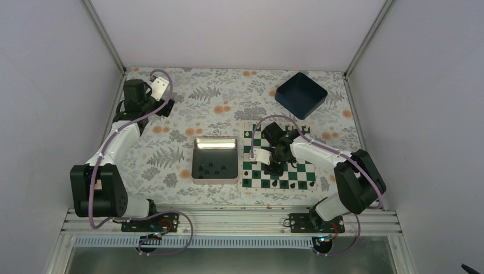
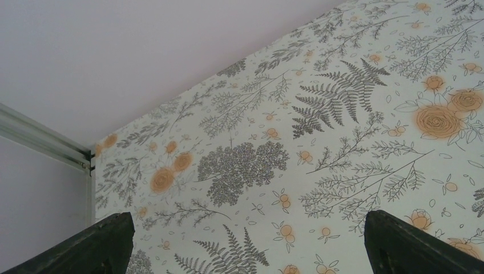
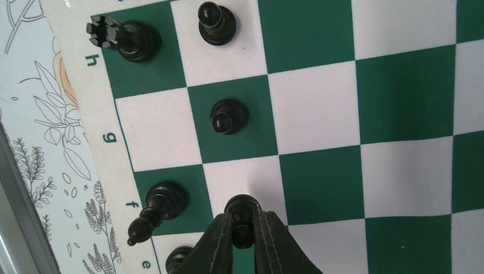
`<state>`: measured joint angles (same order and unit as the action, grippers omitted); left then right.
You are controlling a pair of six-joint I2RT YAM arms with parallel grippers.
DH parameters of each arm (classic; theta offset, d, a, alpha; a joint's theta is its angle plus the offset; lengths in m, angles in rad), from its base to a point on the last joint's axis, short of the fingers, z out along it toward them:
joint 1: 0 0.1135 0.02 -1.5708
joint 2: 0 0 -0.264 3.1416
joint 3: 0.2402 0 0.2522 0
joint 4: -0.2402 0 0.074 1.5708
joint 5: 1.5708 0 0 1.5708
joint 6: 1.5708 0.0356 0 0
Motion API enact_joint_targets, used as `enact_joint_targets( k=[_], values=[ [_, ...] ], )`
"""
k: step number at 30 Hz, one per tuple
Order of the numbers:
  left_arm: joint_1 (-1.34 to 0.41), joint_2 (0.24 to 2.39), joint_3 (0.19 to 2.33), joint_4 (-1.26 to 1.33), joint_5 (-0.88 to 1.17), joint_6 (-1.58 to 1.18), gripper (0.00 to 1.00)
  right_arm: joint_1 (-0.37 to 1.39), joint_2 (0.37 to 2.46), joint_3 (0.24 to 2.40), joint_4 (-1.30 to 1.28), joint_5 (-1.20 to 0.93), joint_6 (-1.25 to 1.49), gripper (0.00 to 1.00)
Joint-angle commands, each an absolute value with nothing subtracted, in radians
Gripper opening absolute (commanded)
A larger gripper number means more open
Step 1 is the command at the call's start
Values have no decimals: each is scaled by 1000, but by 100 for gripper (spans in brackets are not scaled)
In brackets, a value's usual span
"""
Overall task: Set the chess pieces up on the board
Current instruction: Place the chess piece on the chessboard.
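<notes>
A floral cloth (image 1: pixel 171 142) lies between pale walls (image 1: pixel 240 28), the board (image 1: pixel 308 170) on its right half. The right gripper (image 3: pixel 242 220) clamps a black pawn (image 3: pixel 242 204) over the board; the left gripper (image 2: pixel 248 220) gapes wide over cloth

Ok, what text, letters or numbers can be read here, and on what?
"h": white border of the board, right wrist view.
"g": same border.
"f": same border.
"e": same border, at the picture's bottom edge.
Top view: any board markings are too small to read. Left wrist view: none.
</notes>
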<state>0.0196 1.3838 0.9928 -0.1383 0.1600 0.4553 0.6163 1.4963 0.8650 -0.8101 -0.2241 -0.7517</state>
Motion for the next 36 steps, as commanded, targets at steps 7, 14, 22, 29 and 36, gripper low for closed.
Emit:
enact_joint_targets(
  k=[7, 14, 22, 29, 36],
  values=[
    [19, 1393, 1022, -130, 154, 449, 100, 627, 1516, 868, -807, -245, -774, 11],
    [18, 1386, 1019, -131, 154, 450, 100, 634, 1545, 870, -794, -251, -772, 11],
    [18, 1390, 1020, -131, 153, 449, 100, 638, 1569, 868, -775, -245, -772, 12],
    [18, 1393, 1022, -132, 156, 449, 100, 639, 1570, 866, -769, -228, -772, 15],
    [18, 1395, 1026, -137, 159, 451, 100, 639, 1550, 888, -811, -231, -772, 28]
  ],
)
